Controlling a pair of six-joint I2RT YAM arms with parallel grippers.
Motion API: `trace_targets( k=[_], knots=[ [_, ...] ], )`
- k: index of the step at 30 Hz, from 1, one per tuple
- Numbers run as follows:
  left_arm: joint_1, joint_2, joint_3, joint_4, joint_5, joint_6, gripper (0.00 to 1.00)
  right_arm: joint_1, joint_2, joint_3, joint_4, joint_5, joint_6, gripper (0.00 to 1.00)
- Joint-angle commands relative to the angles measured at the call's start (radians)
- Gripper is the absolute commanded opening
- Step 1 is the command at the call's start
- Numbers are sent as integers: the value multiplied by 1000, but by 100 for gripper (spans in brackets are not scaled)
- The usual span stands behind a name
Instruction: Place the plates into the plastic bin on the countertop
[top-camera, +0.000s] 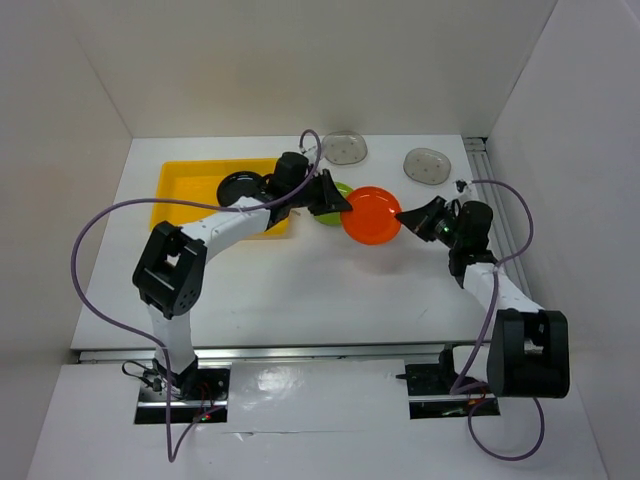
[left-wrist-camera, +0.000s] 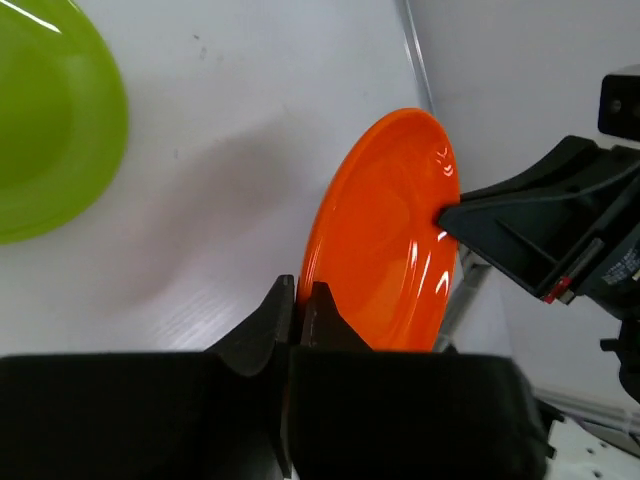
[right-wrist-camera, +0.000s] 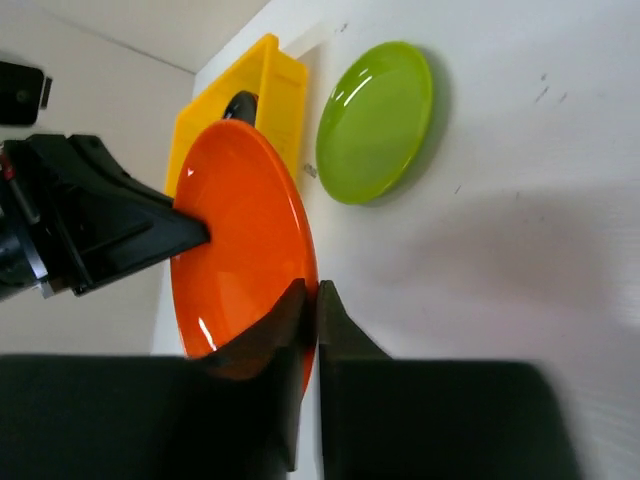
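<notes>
An orange plate (top-camera: 372, 215) is held above the white countertop (top-camera: 300, 290) between both grippers. My left gripper (top-camera: 345, 207) is shut on its left rim, seen in the left wrist view (left-wrist-camera: 298, 295) on the plate (left-wrist-camera: 385, 240). My right gripper (top-camera: 403, 216) is shut on its right rim, seen in the right wrist view (right-wrist-camera: 311, 297) on the plate (right-wrist-camera: 240, 250). A green plate (top-camera: 328, 206) lies flat beside the yellow plastic bin (top-camera: 180, 190), which holds a black plate (top-camera: 238, 185). Two clear plates (top-camera: 345, 147) (top-camera: 427, 164) lie at the back.
White walls bound the table on the left, back and right. A metal rail (top-camera: 505, 215) runs along the right edge. The left arm's purple cable (top-camera: 100, 225) loops over the left of the table.
</notes>
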Motion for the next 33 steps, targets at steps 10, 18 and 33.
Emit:
trace_targets(
  k=[10, 18, 33],
  knots=[
    [206, -183, 31, -300, -375, 70, 0, 145, 359, 243, -22, 185, -136, 100],
    [559, -215, -121, -239, -190, 35, 0, 200, 660, 485, -54, 215, -159, 100],
    [651, 2, -94, -230, -157, 20, 98, 228, 964, 680, -151, 201, -183, 86]
  ],
)
